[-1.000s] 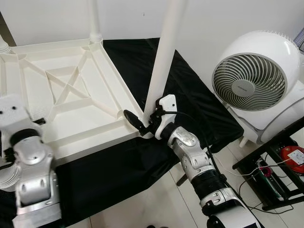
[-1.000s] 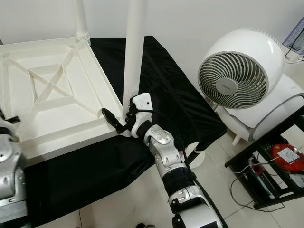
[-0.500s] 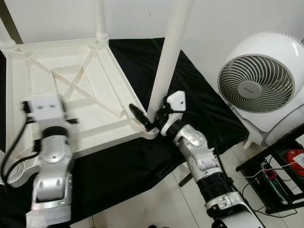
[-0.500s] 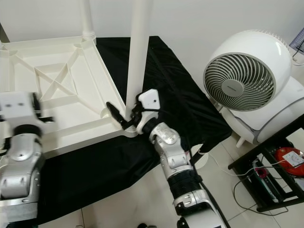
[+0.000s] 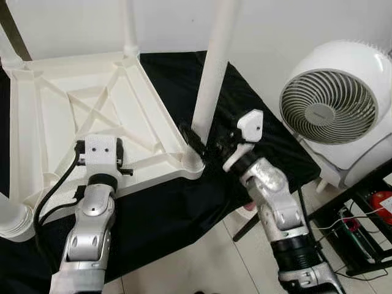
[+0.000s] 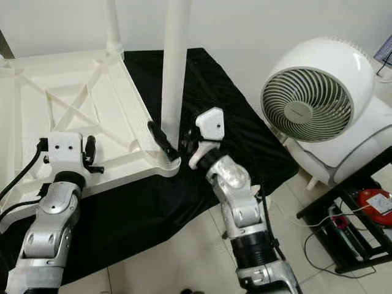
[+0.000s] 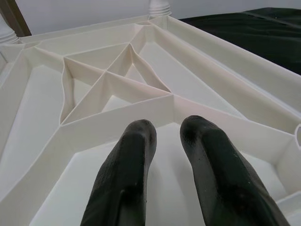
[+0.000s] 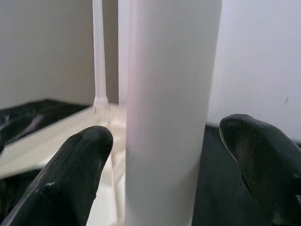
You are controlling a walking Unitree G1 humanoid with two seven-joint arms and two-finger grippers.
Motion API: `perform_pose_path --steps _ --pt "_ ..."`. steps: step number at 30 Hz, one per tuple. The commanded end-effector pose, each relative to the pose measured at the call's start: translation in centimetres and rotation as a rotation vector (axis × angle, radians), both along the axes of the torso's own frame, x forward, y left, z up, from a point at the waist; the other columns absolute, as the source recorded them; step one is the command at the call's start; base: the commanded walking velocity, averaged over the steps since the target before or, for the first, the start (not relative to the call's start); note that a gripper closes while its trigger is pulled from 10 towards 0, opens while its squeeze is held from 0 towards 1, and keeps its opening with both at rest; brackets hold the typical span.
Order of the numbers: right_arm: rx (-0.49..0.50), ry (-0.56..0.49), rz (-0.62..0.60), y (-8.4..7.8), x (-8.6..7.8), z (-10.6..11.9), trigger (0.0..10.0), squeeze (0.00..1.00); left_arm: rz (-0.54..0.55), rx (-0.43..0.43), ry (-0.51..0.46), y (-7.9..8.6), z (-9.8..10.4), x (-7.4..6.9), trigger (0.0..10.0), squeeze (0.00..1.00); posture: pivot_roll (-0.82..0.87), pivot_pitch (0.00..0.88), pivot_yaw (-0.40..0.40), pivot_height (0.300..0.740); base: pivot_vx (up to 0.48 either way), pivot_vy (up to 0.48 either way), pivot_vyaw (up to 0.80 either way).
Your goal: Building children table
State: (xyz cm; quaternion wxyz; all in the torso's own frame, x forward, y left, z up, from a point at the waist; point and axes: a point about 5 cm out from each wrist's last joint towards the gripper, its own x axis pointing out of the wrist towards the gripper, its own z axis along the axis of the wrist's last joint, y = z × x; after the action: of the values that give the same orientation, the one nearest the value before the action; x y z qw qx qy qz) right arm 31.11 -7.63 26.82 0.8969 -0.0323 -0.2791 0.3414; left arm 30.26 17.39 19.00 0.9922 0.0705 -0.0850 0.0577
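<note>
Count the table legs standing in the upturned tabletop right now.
4: near right corner leg between the right gripper's open fingers, far right, far left, near left.

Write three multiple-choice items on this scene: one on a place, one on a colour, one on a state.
1. Where does the left gripper hover?
A. over the upturned tabletop
B. by the fan
C. on the floor

2. What colour is the cloth under the tabletop?
A. red
B. black
C. blue

3. How does the right gripper stand at the near leg?
A. shut tight on it
B. open, a finger either side
C. far off

Answers: 1 A, its fingers point across the ribbed underside; 2 B, black shows beyond the rim; 3 B, gaps show beside the leg.
</note>
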Motion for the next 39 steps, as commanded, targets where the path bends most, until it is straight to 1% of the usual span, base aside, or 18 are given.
perform_pose_path --steps 1,2,3,5,8,11,18,28,35,39 --pt "0.004 0.003 0.002 -0.2 -0.1 0.2 10.0 0.00 0.041 -0.025 0.005 0.2 -0.1 -0.2 10.0 0.00 0.04 0.128 -0.039 0.740 0.000 0.000 0.00" --pt "0.004 0.003 0.002 -0.2 -0.1 0.2 10.0 0.00 0.041 -0.025 0.005 0.2 -0.1 -0.2 10.0 0.00 0.04 0.128 -0.039 0.740 0.000 0.000 0.00" --pt "0.000 -0.019 -0.007 -0.1 0.0 1.1 10.0 0.00 0.052 -0.026 -0.007 0.5 0.2 -0.1 10.0 0.00 0.04 0.122 -0.039 0.740 0.000 0.000 0.00" --pt "0.000 -0.019 -0.007 -0.1 0.0 1.1 10.0 0.00 0.052 -0.026 -0.007 0.5 0.2 -0.1 10.0 0.00 0.04 0.122 -0.039 0.740 0.000 0.000 0.00" --pt "-0.004 -0.081 -0.037 0.0 0.4 3.5 10.0 0.00 0.082 -0.018 -0.031 1.5 0.7 0.3 10.0 0.00 0.05 0.108 -0.043 0.740 0.000 0.000 0.00" --pt "0.003 -0.094 -0.044 0.1 0.4 4.1 10.0 0.00 0.083 -0.006 -0.033 1.7 0.6 0.4 10.0 0.00 0.06 0.101 -0.045 0.740 0.000 0.000 0.00" --pt "0.011 -0.106 -0.058 0.1 0.4 5.0 10.0 0.00 0.083 0.003 -0.029 1.8 0.4 0.3 10.0 0.00 0.06 0.093 -0.045 0.740 0.000 0.000 0.00" --pt "-0.006 -0.066 -0.049 0.5 0.5 4.6 10.0 0.00 0.083 -0.012 -0.037 1.5 0.4 0.1 10.0 0.00 0.06 0.075 -0.060 0.740 0.000 0.000 0.00" --pt "0.023 -0.094 -0.045 0.6 0.4 5.8 10.0 0.00 0.086 -0.015 -0.048 1.5 0.5 0.3 10.0 0.00 0.06 0.069 -0.062 0.740 0.000 0.000 0.00" --pt "0.022 -0.086 -0.041 0.7 0.4 5.7 10.0 0.00 0.083 -0.014 -0.054 1.5 0.5 0.3 10.0 0.00 0.06 0.057 -0.064 0.740 0.000 0.000 0.00"
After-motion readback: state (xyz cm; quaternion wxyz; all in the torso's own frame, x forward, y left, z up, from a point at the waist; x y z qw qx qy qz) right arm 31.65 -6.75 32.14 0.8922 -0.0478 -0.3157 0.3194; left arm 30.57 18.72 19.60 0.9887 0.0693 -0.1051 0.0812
